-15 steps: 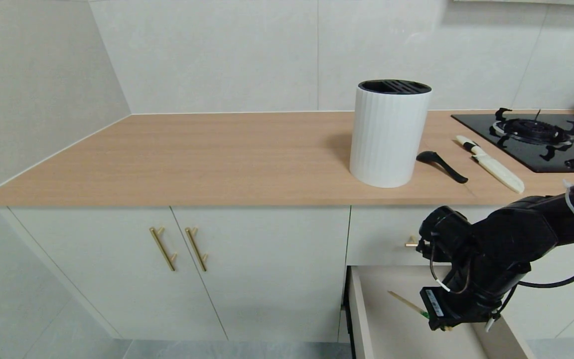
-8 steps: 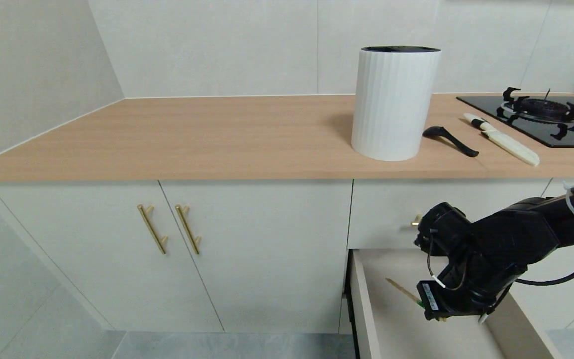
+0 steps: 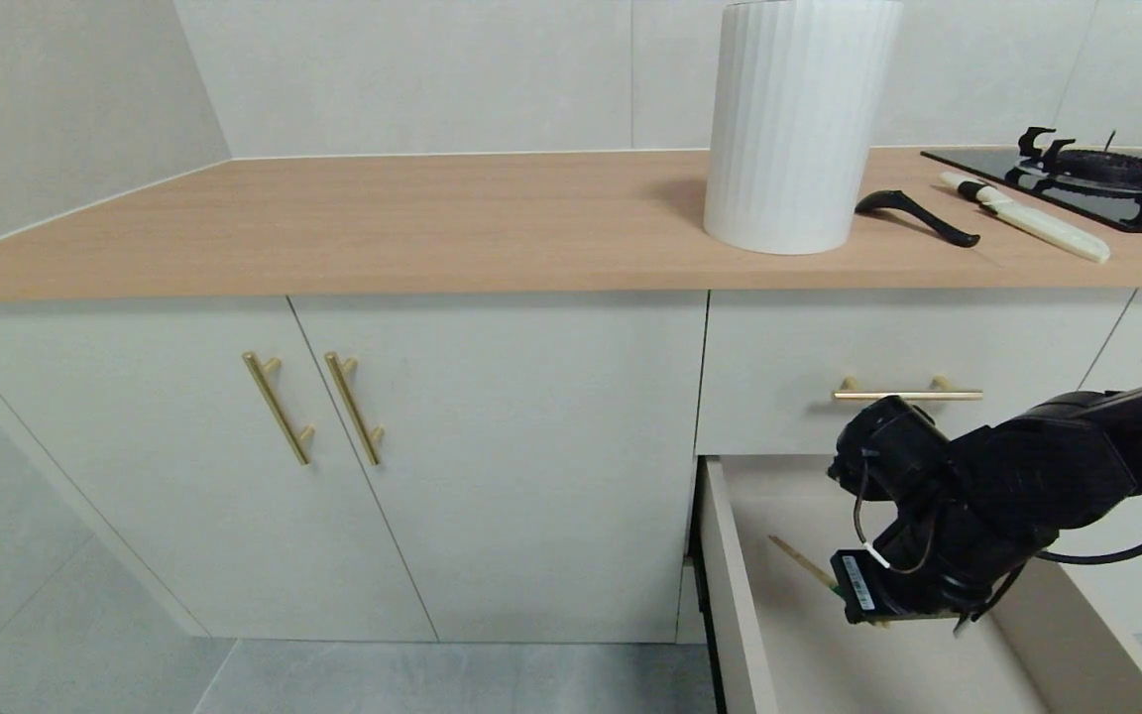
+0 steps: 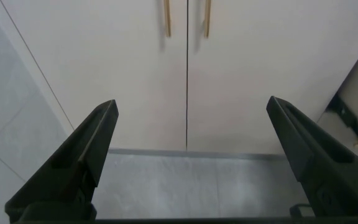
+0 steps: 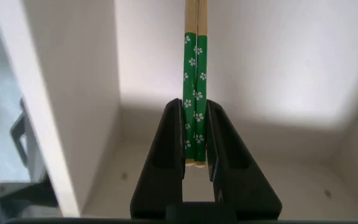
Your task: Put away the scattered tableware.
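The whole upper body has sunk lower since a second ago. The right claw remains inside the open drawer, clamped on a pair of green-flowered chopsticks that jut out above the drawer floor. The left claw hangs with fingers wide apart before the cabinet doors. On the desk, a black ladle lies just beside the white holder, with a white knife beyond it.

A kitchen: wooden countertop, gas hob, pale cabinets with brass handles.
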You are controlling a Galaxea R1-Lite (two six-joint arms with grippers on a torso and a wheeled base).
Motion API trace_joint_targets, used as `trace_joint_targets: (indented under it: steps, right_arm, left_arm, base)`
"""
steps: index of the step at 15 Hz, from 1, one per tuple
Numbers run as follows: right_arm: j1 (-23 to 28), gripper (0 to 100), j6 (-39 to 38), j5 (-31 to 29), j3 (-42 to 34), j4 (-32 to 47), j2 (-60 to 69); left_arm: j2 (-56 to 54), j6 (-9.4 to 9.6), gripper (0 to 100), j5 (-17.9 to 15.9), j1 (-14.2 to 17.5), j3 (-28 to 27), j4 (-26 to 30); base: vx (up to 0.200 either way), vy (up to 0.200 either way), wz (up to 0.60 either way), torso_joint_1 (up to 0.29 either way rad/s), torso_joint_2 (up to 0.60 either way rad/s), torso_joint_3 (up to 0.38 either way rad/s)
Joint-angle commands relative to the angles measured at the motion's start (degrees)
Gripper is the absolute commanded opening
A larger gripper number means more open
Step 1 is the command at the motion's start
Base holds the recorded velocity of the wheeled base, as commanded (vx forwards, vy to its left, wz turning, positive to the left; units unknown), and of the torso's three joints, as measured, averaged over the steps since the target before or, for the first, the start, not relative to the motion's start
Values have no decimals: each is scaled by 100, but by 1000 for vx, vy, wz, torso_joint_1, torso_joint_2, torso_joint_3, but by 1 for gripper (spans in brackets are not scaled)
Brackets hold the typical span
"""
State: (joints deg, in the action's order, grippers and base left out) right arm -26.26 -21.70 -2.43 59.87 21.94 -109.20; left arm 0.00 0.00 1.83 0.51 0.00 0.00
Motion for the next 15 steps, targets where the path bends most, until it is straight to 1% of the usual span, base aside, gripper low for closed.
trace_joint_targets:
  steps: [1, 2, 3, 5, 6, 9, 12, 14, 15]
  right_arm:
    - [-20, 0, 8, -4, -274, -357, 224]
    - [-64, 0, 43, -12, -555, -850, 286]
    - [-81, 0, 52, -83, -749, -1184, 286]
    - [-213, 0, 69, -329, -1135, -2027, -75]
    - [-213, 0, 61, -390, -1135, -2168, -303]
    - [-213, 0, 34, -531, -1118, -2247, -822]
    - [-213, 0, 25, -707, -1135, -2678, -1209]
    - [-213, 0, 17, -724, -1118, -2739, -1411]
    - [-213, 0, 17, -733, -1126, -2889, -1499]
  left_arm:
    - [0, 0, 100, 2, 2, 0, 0]
    - [0, 0, 100, 2, 2, 0, 0]
    - [0, 0, 100, 2, 2, 0, 0]
    - [0, 0, 100, 2, 2, 0, 0]
    - [0, 0, 100, 2, 2, 0, 0]
    - [0, 0, 100, 2, 2, 0, 0]
    - [0, 0, 100, 2, 2, 0, 0]
    - [0, 0, 100, 2, 2, 0, 0]
    - [0, 0, 100, 2, 2, 0, 0]
  base:
    - [0, 0, 0, -27, 90, 46]
    - [0, 0, 0, 7, 61, 36]
    - [0, 0, 0, 0, 0, 0]
    - [0, 0, 0, 0, 0, 0]
    - [0, 0, 0, 0, 0, 0]
    - [0, 0, 0, 0, 0, 0]
    - [0, 0, 0, 0, 0, 0]
    - [0, 0, 0, 0, 0, 0]
    - [0, 0, 0, 0, 0, 0]
